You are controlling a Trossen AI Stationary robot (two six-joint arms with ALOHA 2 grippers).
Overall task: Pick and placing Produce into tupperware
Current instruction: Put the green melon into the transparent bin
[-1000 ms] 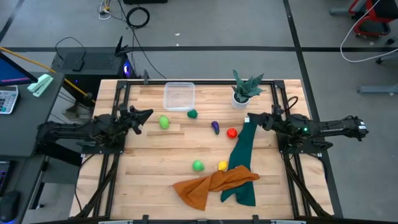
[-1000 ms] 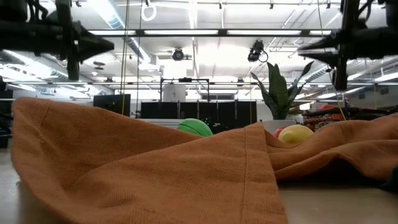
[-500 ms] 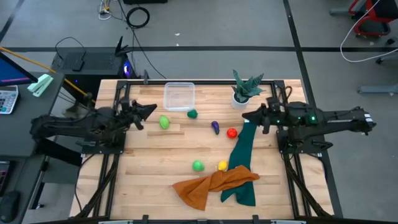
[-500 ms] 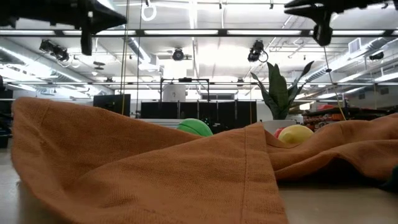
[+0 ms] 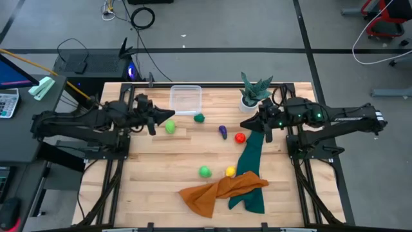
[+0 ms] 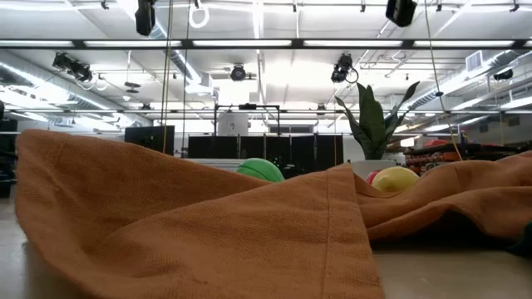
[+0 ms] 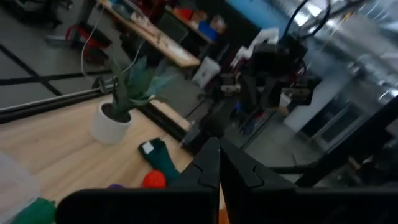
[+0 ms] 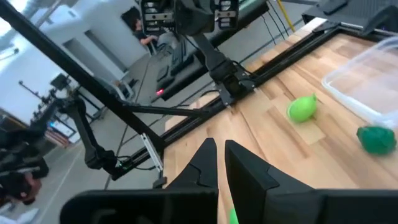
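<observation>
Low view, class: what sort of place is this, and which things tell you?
Probably a robotics lab or workshop: long ceiling strip lights, ceiling-hung cameras, and dark equipment racks behind the wooden table.

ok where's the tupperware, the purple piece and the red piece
tupperware (image 5: 185, 100): high view, middle of its clear floor.
purple piece (image 5: 223, 132): high view, middle of its body.
red piece (image 5: 240, 137): high view, centre of its top.

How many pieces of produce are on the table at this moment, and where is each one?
6, none inside the tupperware: light green by the left hand, dark green, purple, red, light green and yellow beside the orange cloth, which may hide more.
</observation>
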